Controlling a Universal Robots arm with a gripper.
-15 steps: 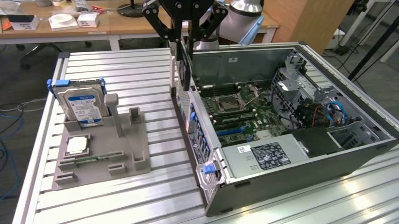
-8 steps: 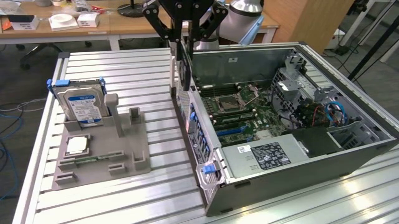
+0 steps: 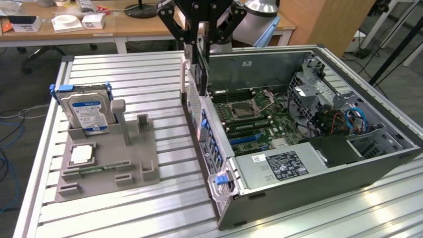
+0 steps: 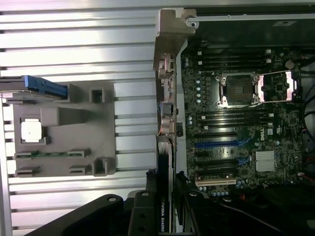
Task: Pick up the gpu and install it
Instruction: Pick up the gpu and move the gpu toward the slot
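Scene: a large open grey metal computer case [image 3: 317,183] lies on its side on a ribbed aluminium table [image 3: 132,69].
Tool: the black two-fingered gripper [image 3: 198,35] hangs over the case's rear edge, clenched on the card.
Task's thing: the gpu [image 3: 197,63], a thin flat dark card, hangs edge-down from the fingers. It is above the case's rear wall and not seated in the board.
Inside the case: a green motherboard [image 3: 258,119] with an open silver processor socket, and blue and black slots [image 4: 216,145] near the card's edge.
Beside the case: a grey moulded holder tray [image 3: 106,168] on the exterior view's left.
On the tray: an upright blue-labelled silver hard drive [image 3: 86,111], a flat square silver chip [image 3: 80,154], and a narrow green memory stick [image 3: 92,172].
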